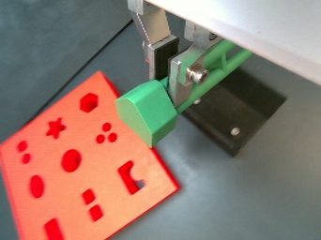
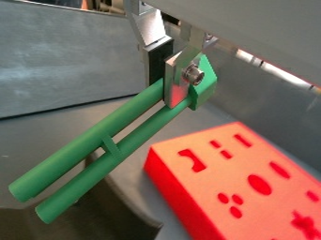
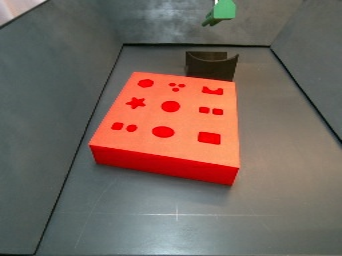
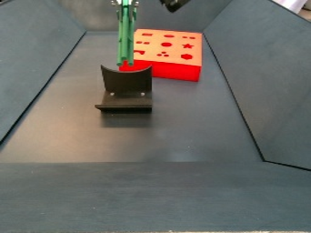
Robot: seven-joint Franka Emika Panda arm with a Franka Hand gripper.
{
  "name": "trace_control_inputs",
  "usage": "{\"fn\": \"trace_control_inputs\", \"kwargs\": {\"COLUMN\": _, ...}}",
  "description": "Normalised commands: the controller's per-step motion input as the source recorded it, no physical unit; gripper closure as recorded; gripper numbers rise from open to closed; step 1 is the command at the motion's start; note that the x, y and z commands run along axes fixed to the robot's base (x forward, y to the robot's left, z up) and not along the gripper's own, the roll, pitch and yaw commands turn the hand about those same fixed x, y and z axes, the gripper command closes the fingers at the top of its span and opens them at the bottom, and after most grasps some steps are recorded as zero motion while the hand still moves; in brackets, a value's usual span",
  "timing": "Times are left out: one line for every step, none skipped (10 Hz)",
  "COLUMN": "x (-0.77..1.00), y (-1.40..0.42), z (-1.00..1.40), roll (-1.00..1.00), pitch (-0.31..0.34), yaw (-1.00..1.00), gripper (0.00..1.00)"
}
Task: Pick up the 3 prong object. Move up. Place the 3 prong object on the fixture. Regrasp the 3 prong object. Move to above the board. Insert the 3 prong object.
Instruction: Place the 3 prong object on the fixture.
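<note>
My gripper (image 1: pixel 172 81) is shut on the green 3 prong object (image 1: pixel 150 114), gripping it near its thick end; both wrist views show it, with the long prongs (image 2: pixel 94 159) reaching away from the fingers. In a side view the object (image 4: pixel 124 36) hangs upright over the dark fixture (image 4: pixel 125 86), its lower end at the fixture's top; I cannot tell if they touch. In a side view only its green end (image 3: pixel 225 10) shows above the fixture (image 3: pixel 211 63). The red board (image 3: pixel 167 120) lies flat beside the fixture, and also shows in the wrist views (image 1: pixel 75 164) (image 2: pixel 245 183).
Grey sloping walls (image 4: pixel 49 82) enclose the dark floor (image 4: pixel 145 182). The board (image 4: pixel 168 53) sits close behind the fixture.
</note>
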Motion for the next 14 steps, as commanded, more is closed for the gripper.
{"fn": "trace_control_inputs", "kwargs": {"x": 0.03, "y": 0.04, "z": 0.0, "roll": -1.0, "pitch": 0.13, "yaw": -0.1, "gripper": 1.0}}
{"fn": "trace_control_inputs", "kwargs": {"x": 0.04, "y": 0.03, "z": -0.01, "roll": -1.0, "pitch": 0.124, "yaw": -0.13, "gripper": 1.0}}
{"fn": "trace_control_inputs", "kwargs": {"x": 0.06, "y": 0.03, "z": -0.02, "roll": -1.0, "pitch": 0.129, "yaw": -0.15, "gripper": 1.0}}
{"fn": "trace_control_inputs", "kwargs": {"x": 0.08, "y": 0.04, "z": -0.02, "roll": -1.0, "pitch": 0.139, "yaw": -0.18, "gripper": 1.0}}
{"fn": "trace_control_inputs", "kwargs": {"x": 0.08, "y": 0.04, "z": -0.02, "roll": -0.92, "pitch": 0.124, "yaw": -0.2, "gripper": 1.0}}
{"fn": "trace_control_inputs", "kwargs": {"x": 0.07, "y": 0.04, "z": -0.02, "roll": -0.68, "pitch": 0.072, "yaw": -0.2, "gripper": 1.0}}
{"fn": "trace_control_inputs", "kwargs": {"x": 0.06, "y": 0.04, "z": -0.02, "roll": -0.55, "pitch": 0.046, "yaw": -0.2, "gripper": 1.0}}
{"fn": "trace_control_inputs", "kwargs": {"x": 0.06, "y": 0.03, "z": -0.01, "roll": -0.31, "pitch": 0.003, "yaw": -0.18, "gripper": 1.0}}
{"fn": "trace_control_inputs", "kwargs": {"x": 0.09, "y": 0.12, "z": -1.0, "roll": -0.19, "pitch": 0.125, "yaw": -0.15, "gripper": 1.0}}
{"fn": "trace_control_inputs", "kwargs": {"x": 0.09, "y": 0.12, "z": -1.0, "roll": -0.16, "pitch": 0.102, "yaw": -0.14, "gripper": 1.0}}
{"fn": "trace_control_inputs", "kwargs": {"x": 0.11, "y": 0.12, "z": -1.0, "roll": -0.15, "pitch": 0.082, "yaw": -0.14, "gripper": 1.0}}
{"fn": "trace_control_inputs", "kwargs": {"x": 0.12, "y": 0.11, "z": -1.0, "roll": -0.13, "pitch": 0.048, "yaw": -0.15, "gripper": 1.0}}
{"fn": "trace_control_inputs", "kwargs": {"x": 0.12, "y": 0.11, "z": -1.0, "roll": -0.1, "pitch": 0.008, "yaw": -0.15, "gripper": 1.0}}
{"fn": "trace_control_inputs", "kwargs": {"x": 0.11, "y": 0.08, "z": -0.83, "roll": -0.08, "pitch": -0.017, "yaw": -0.14, "gripper": 1.0}}
